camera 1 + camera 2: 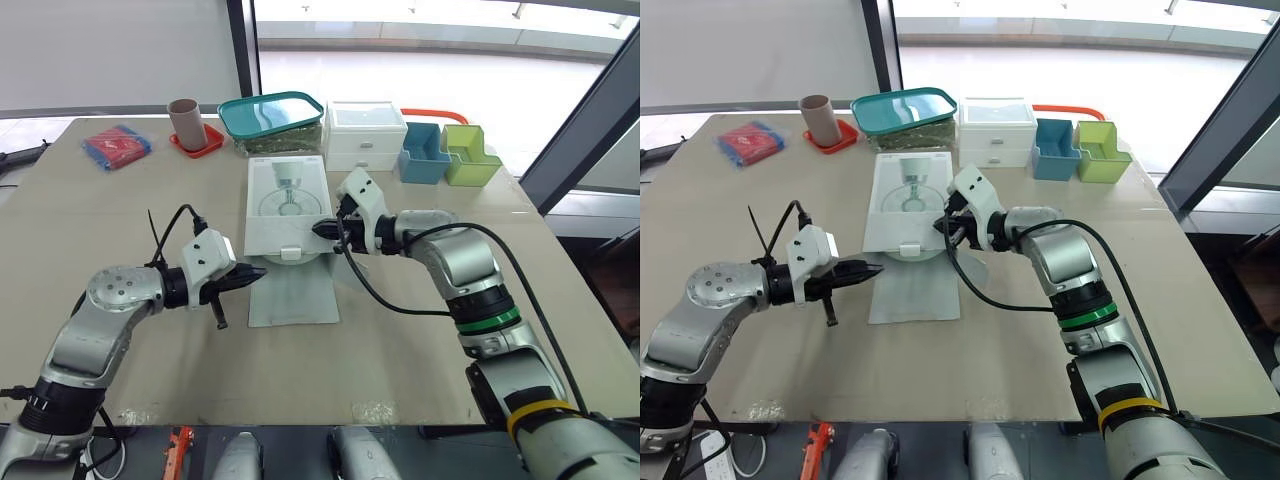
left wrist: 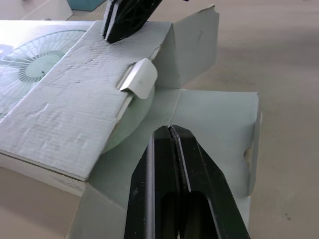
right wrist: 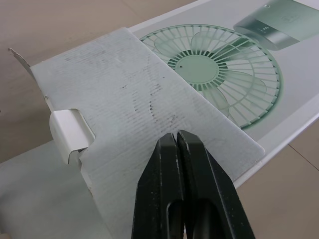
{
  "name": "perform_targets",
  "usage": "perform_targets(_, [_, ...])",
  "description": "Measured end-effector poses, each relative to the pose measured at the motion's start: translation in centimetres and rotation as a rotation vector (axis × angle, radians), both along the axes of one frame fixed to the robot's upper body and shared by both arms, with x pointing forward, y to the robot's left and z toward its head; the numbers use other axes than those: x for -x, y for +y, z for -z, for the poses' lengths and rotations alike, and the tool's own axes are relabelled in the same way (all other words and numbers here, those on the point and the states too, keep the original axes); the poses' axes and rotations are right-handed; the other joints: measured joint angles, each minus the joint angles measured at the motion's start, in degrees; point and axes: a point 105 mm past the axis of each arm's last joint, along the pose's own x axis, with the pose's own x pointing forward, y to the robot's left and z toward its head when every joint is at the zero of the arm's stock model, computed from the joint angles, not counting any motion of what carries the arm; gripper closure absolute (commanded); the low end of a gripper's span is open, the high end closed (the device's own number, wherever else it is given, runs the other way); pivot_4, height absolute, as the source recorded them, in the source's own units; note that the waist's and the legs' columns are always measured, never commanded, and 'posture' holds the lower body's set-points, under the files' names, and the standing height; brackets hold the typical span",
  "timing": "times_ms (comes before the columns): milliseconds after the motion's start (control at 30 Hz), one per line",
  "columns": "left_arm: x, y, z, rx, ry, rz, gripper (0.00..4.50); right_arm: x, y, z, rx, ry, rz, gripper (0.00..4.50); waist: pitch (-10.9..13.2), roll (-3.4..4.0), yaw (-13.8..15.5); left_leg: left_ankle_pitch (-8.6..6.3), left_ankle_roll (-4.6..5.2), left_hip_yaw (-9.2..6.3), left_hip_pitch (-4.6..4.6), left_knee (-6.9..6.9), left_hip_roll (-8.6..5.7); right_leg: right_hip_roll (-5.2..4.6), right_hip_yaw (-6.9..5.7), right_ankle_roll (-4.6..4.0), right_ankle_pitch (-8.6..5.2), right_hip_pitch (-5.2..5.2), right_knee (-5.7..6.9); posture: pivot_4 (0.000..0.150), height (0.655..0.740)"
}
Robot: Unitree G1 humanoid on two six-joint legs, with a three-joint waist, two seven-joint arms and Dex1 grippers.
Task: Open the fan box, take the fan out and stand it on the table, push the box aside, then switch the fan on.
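The fan box (image 1: 285,190) lies flat on the beige counter (image 1: 120,220). Its long flap is folded out beneath the left claw (image 1: 258,272), which hangs pinched together with nothing in it. The right claw (image 1: 318,229) is likewise closed and empty, its tip at the box's near right edge, above the tabbed flap. Well beyond both claws stand a brown cup (image 1: 186,122), a teal-lidded tub (image 1: 272,112), a white drawer unit (image 1: 365,135) and two small bins (image 1: 422,155), with bright windows (image 1: 430,40) behind.
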Motion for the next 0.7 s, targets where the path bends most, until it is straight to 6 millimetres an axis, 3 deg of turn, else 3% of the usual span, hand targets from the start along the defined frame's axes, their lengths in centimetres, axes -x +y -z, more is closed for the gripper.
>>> perform_targets(267, [1.8, -3.1, 2.0, 0.146, 0.126, -0.028, 4.50, 0.1, 0.2, 0.0, 0.005, 0.003, -0.015, 4.46, 0.00, 0.00, -0.04, 0.00, 0.00, 0.01, 0.02, 0.00, 0.01, 0.01, 0.03, 0.00, 0.00, 0.01, 0.00, 0.150, 0.7400])
perform_targets(533, [2.3, -3.3, 3.5, 0.306, 0.319, -0.144, 4.50, 0.1, 0.4, 0.0, 0.015, 0.003, -0.028, 4.46, 0.00, -0.01, -0.01, 0.00, 0.00, 0.01, 0.05, 0.06, 0.01, 0.01, 0.04, -0.02, 0.01, 0.05, 0.00, 0.150, 0.7400])
perform_targets(633, [2.5, -3.1, 3.8, 0.387, 0.395, -0.194, 3.85, 0.2, 0.5, 0.0, 0.015, 0.003, -0.031, 4.50, 0.00, -0.01, 0.00, 0.00, 0.00, 0.01, 0.04, 0.05, 0.01, 0.00, 0.03, -0.01, 0.01, 0.05, 0.00, 0.150, 0.7400])
perform_targets(700, [2.7, -3.1, 3.9, 0.416, 0.437, -0.209, 3.07, 0.2, 0.5, 0.0, 0.015, 0.004, -0.034, 4.50, 0.00, -0.01, 0.01, 0.00, 0.00, 0.01, 0.04, 0.05, 0.00, 0.00, 0.03, -0.01, 0.01, 0.05, 0.00, 0.150, 0.7400])
